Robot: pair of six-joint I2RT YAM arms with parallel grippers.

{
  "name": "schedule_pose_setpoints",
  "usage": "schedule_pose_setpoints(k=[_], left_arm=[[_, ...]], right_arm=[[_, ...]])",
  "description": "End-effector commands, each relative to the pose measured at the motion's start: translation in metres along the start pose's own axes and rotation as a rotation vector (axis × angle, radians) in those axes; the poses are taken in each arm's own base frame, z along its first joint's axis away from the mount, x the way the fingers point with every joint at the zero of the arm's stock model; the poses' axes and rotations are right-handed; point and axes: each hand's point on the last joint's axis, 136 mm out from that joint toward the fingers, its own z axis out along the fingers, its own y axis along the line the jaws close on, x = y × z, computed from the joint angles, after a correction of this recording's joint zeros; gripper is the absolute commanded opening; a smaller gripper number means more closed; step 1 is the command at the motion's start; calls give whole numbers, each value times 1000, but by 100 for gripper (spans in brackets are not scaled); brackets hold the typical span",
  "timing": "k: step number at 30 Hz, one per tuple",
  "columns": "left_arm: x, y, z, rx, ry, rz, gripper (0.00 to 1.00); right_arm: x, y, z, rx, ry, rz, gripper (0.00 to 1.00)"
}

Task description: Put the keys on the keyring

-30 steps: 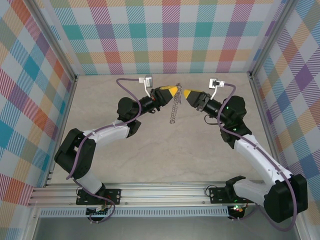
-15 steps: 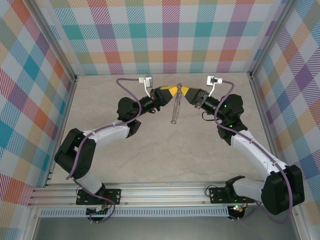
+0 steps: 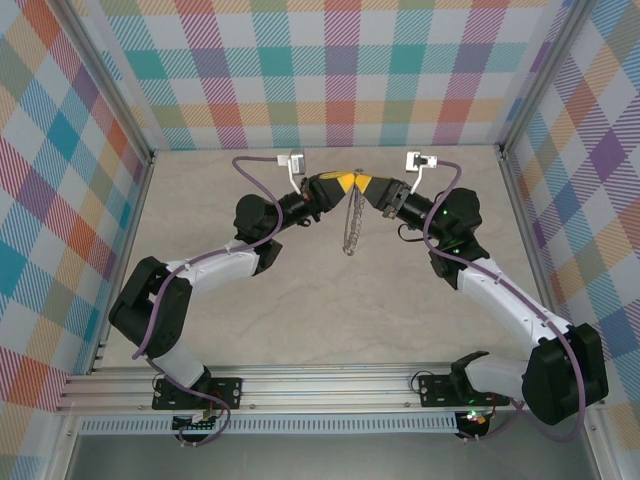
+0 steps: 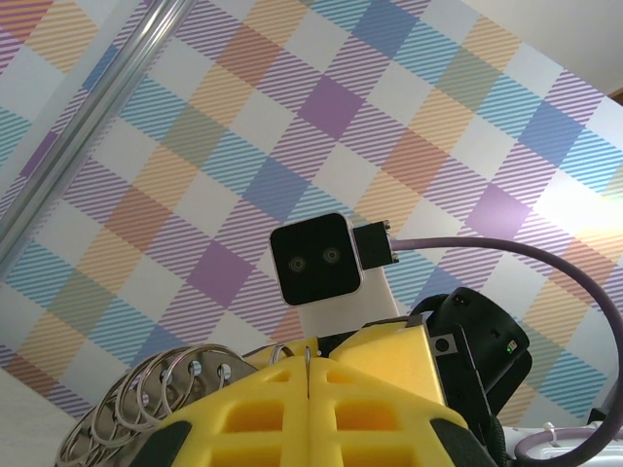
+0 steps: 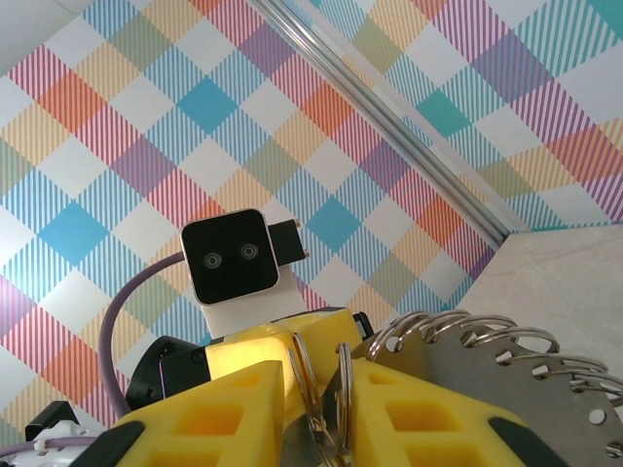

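The keyring (image 3: 349, 225) hangs edge-on over the far middle of the table, between my two grippers. My left gripper (image 3: 346, 182) is shut on the hoop's thin rim, a metal sliver pinched between its yellow fingers (image 4: 243, 413). The fringed plate of the keyring (image 4: 136, 399) spreads out to their left. My right gripper (image 3: 366, 186) faces it tip to tip. Its jaws have narrowed onto two small loops (image 5: 313, 375) of the keyring (image 5: 506, 375), and these nearly fill the gap. The keys are out of view.
Plaid walls enclose the beige table (image 3: 330, 300) on three sides, with metal posts at the corners (image 3: 505, 150). Both arms reach from the near rail (image 3: 320, 385) to the far middle. Each wrist view looks straight at the other arm's camera block (image 4: 316, 261).
My right gripper has moved left until its tip meets the left gripper's, and its jaws have narrowed onto the ring's loops. The left gripper has held still, shut on the keyring.
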Motion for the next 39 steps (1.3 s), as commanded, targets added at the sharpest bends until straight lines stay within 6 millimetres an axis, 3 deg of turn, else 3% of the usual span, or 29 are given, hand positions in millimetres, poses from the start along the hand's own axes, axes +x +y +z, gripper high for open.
schedule_pose_setpoints(k=[1, 11, 20, 25, 32, 33, 39], left_arm=[[-18, -18, -2, 56, -63, 54, 0], [-18, -17, -2, 54, -62, 54, 0], [-16, -17, -2, 56, -58, 52, 0], [-17, -17, -2, 56, -58, 52, 0], [-19, -13, -4, 35, -57, 54, 0], [-21, -11, -5, 27, -59, 57, 1], [-38, -7, -23, -36, -35, 129, 28]], right_arm=[[-5, 15, -1, -45, -18, -39, 22], [-2, 14, 0, -45, -15, -29, 8], [-6, 18, 8, -73, -9, -9, 11], [-5, 18, 9, -71, -4, -11, 0], [-4, 15, 4, -13, 9, -43, 0], [-4, 16, 3, -6, 13, -58, 0], [6, 9, -6, 56, 96, -85, 0]])
